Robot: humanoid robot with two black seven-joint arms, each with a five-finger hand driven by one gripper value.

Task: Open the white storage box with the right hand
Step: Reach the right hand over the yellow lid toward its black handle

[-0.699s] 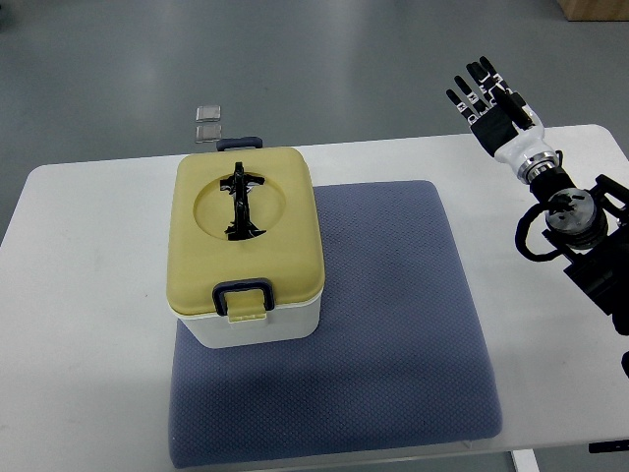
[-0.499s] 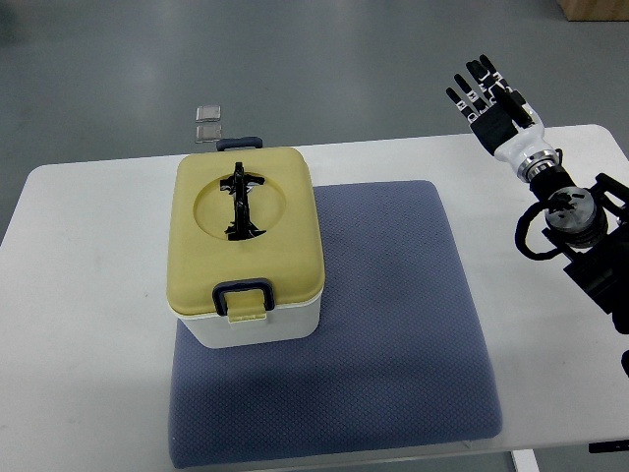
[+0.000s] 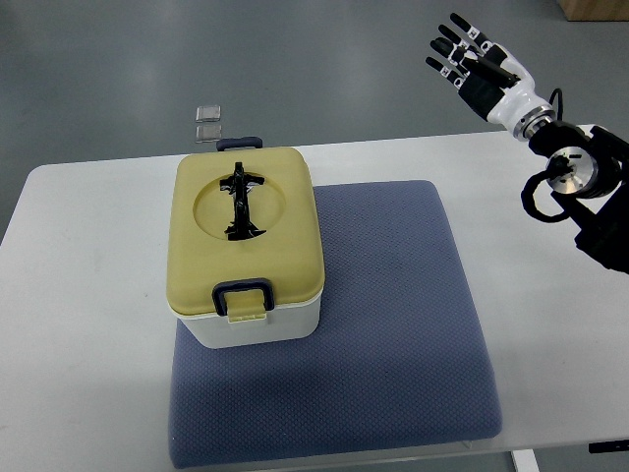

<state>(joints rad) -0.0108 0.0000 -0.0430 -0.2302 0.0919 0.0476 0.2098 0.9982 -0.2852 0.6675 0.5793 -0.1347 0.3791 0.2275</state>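
White plastic storage box (image 3: 257, 320) with its yellow latched lid (image 3: 246, 231) sits on the blue mat (image 3: 393, 324), well left of and nearer than the empty, spread-fingered right hand (image 3: 479, 67) beyond the table's far edge.

A white table (image 3: 88, 295) with rounded corners stands on a grey floor (image 3: 324, 69). A blue-grey mat (image 3: 393, 334) lies flat on the table, well below and to the left of the raised right hand (image 3: 479, 64), which hangs beyond the table's far right corner. On the mat's left part, farther from the hand, sits a white box (image 3: 248, 258) with a yellow lid, shut. Two small square tiles (image 3: 208, 122) lie on the floor past the table's far edge.
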